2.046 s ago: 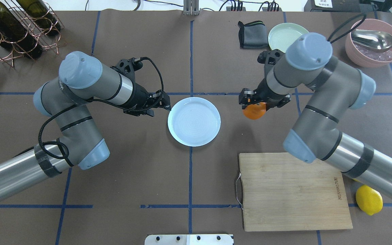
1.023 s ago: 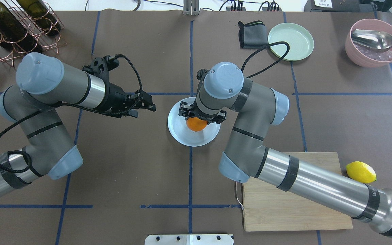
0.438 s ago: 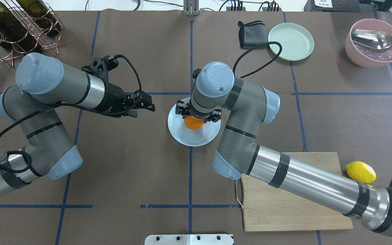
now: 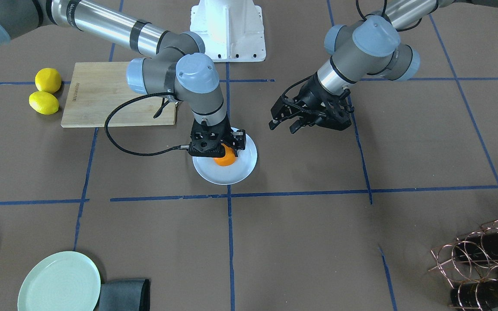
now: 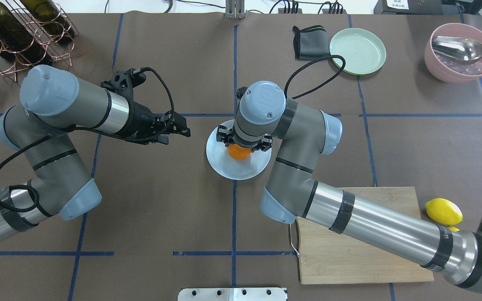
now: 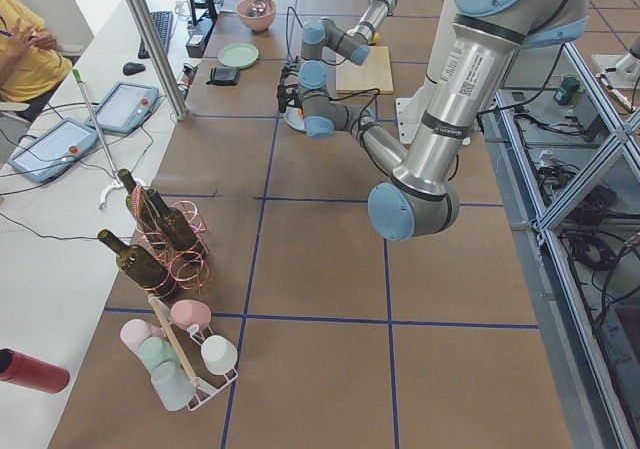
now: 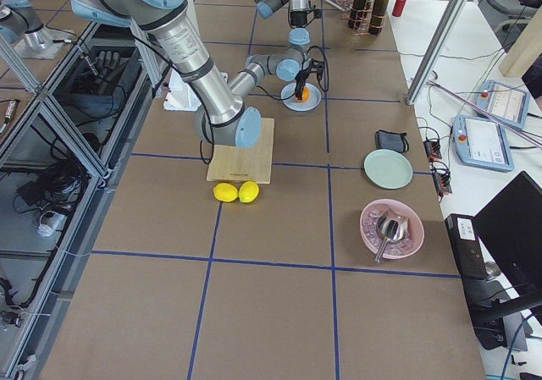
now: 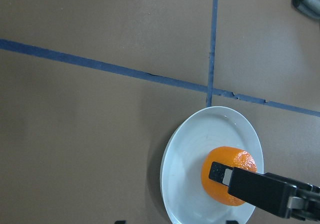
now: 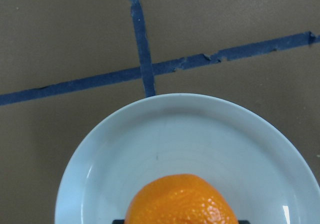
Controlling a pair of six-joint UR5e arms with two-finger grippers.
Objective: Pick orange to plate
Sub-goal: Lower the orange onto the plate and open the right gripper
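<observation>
The orange (image 5: 239,152) is at the middle of the pale bluish plate (image 5: 232,170), on it or just above it. My right gripper (image 5: 243,144) comes straight down on the orange and is shut on it. The left wrist view shows one black finger (image 8: 220,173) pressed against the orange (image 8: 235,156) over the plate (image 8: 185,174). In the right wrist view the orange (image 9: 180,201) fills the bottom, above the plate (image 9: 175,134). My left gripper (image 5: 182,128) hangs open and empty, a short way left of the plate. In the front view it (image 4: 282,123) is right of the plate (image 4: 231,176).
Two lemons (image 4: 48,80) (image 4: 43,103) lie beside the wooden cutting board (image 5: 349,263) under my right arm. A pale green plate (image 5: 358,45), a dark cloth (image 5: 310,42) and a pink bowl with a spoon (image 5: 460,52) stand at the back right. A bottle rack (image 5: 19,33) is back left.
My right arm carried the orange leftwards from beside the plate to over its middle. My left gripper drew back to the left, away from the plate's rim. Both have hardly moved lately.
</observation>
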